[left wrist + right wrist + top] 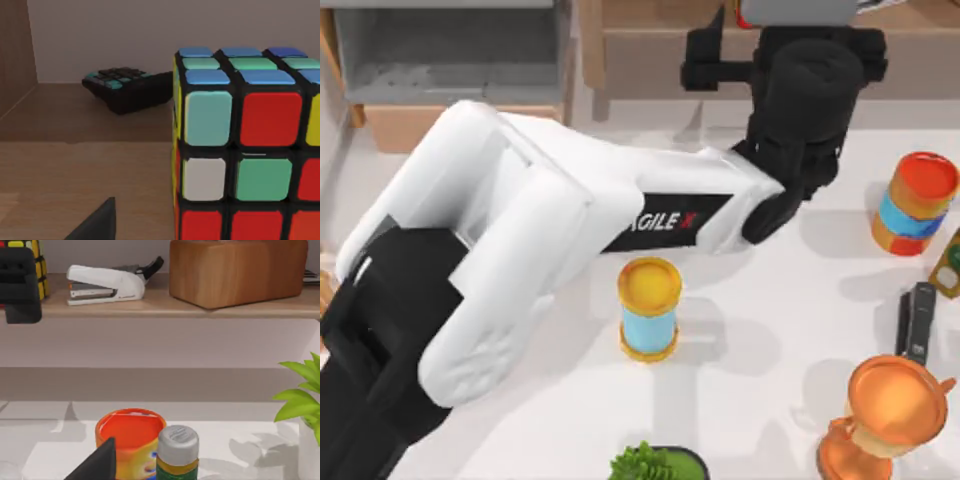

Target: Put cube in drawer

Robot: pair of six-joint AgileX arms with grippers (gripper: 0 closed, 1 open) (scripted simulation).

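Left gripper (760,40), finger state unclear, reaches upright cube (245,150) on shelf (75,165).

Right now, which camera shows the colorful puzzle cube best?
The left wrist view: the cube sits on the wooden shelf, close up, its red, green, blue and white tiles clear. In the top view the left claw covers it. The right wrist view shows just a yellow edge behind that claw.
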